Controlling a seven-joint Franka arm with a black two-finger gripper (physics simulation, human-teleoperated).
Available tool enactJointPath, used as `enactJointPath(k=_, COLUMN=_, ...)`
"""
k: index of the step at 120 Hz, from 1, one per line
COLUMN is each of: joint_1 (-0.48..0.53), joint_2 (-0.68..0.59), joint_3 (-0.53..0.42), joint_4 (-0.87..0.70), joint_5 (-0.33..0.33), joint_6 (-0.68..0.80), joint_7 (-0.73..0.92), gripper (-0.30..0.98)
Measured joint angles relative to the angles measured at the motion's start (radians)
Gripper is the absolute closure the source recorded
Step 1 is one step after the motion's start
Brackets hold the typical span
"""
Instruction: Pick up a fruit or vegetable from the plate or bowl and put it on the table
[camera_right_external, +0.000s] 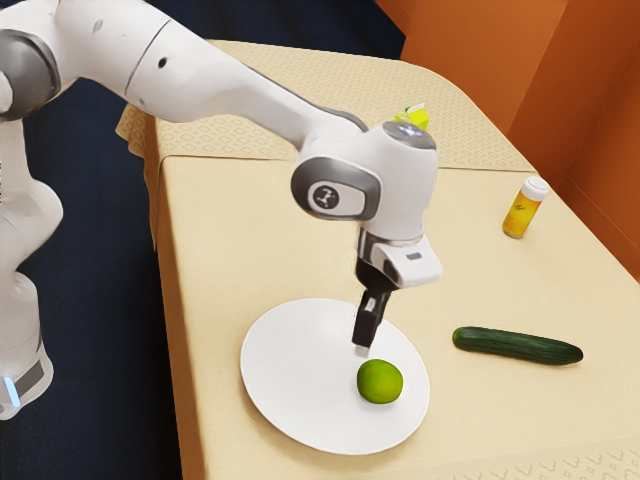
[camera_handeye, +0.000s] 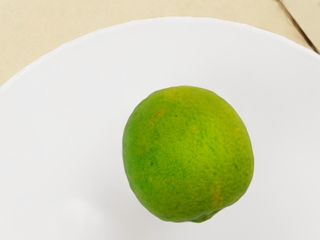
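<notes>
My black gripper (camera_right_external: 364, 346) points down over the white plate (camera_right_external: 290, 370) in the exterior view, with its tip just above and behind the green lime (camera_right_external: 380, 382). The lime rests on the plate, toward the rim at the exterior view's right. Whether the gripper is open or shut cannot be made out. Seen from my hand, the lime (camera_handeye: 188, 154) is large and close, with the white plate (camera_handeye: 60, 125) all around it. A dark green cucumber (camera_right_external: 517, 345) lies on the table, apart from the plate.
On the cream tablecloth (camera_right_external: 240, 240), an orange bottle with a white cap (camera_right_external: 522, 210) stands toward the exterior view's right. A yellow-green object (camera_right_external: 418, 118) is partly hidden behind the arm. Bare tablecloth lies between plate and cucumber.
</notes>
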Motion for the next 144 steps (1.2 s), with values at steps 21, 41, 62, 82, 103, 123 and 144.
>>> enactJointPath(k=21, joint_1=-0.001, joint_2=0.068, joint_3=0.0, joint_4=0.035, joint_5=-0.012, joint_6=0.009, joint_7=0.008, gripper=0.0)
enactJointPath(k=41, joint_1=-0.006, joint_2=0.115, joint_3=0.0, joint_4=0.046, joint_5=-0.03, joint_6=0.019, joint_7=0.013, gripper=0.0)
enactJointPath(k=62, joint_1=-0.02, joint_2=0.149, joint_3=0.0, joint_4=0.05, joint_5=-0.041, joint_6=0.033, joint_7=0.018, gripper=0.0)
enactJointPath(k=82, joint_1=-0.025, joint_2=0.164, joint_3=-0.001, joint_4=0.07, joint_5=-0.044, joint_6=0.038, joint_7=0.021, gripper=0.0)
enactJointPath(k=103, joint_1=-0.024, joint_2=0.17, joint_3=-0.001, joint_4=0.076, joint_5=-0.045, joint_6=0.041, joint_7=0.023, gripper=0.09)
enactJointPath(k=123, joint_1=-0.025, joint_2=0.181, joint_3=-0.002, joint_4=0.076, joint_5=-0.047, joint_6=0.044, joint_7=0.023, gripper=0.3)
enactJointPath(k=144, joint_1=-0.046, joint_2=0.159, joint_3=0.001, joint_4=0.096, joint_5=-0.036, joint_6=0.044, joint_7=0.013, gripper=0.43)
